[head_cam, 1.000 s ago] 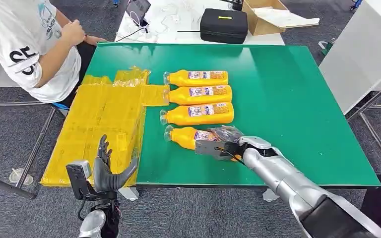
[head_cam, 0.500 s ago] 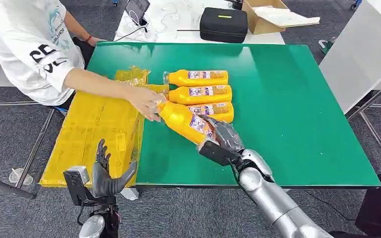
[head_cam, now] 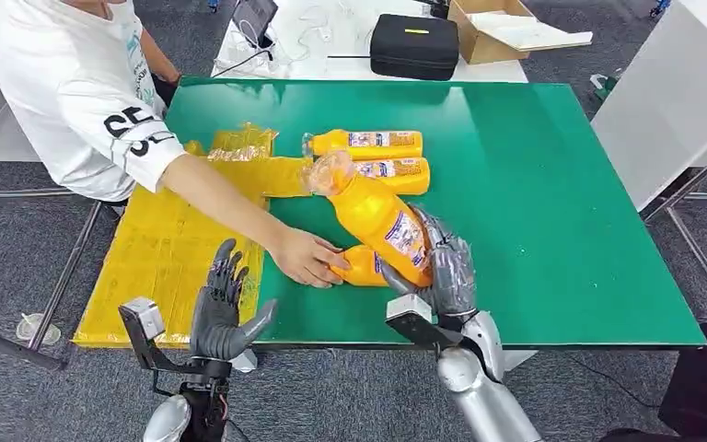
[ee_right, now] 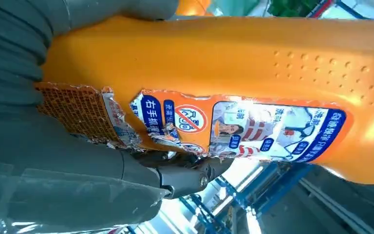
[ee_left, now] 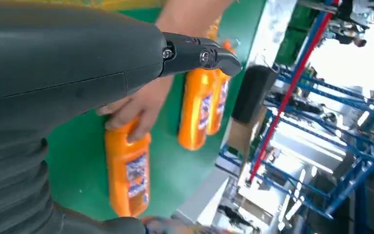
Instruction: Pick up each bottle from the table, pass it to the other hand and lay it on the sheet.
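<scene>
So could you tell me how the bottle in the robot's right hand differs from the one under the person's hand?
The held bottle is off the table, tilted up, cap away from the robot; the right hand grips its base. The person's bottle lies flat on the table, under a person's hand. Both are orange with the same label.

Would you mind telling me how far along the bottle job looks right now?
Nothing lies on the yellow sheet yet. In hand: the right robot hand grips one raised bottle, while the left robot hand waits open. Left: the handover, plus two bottles at the back and the front bottle a person's hand touches.
</scene>
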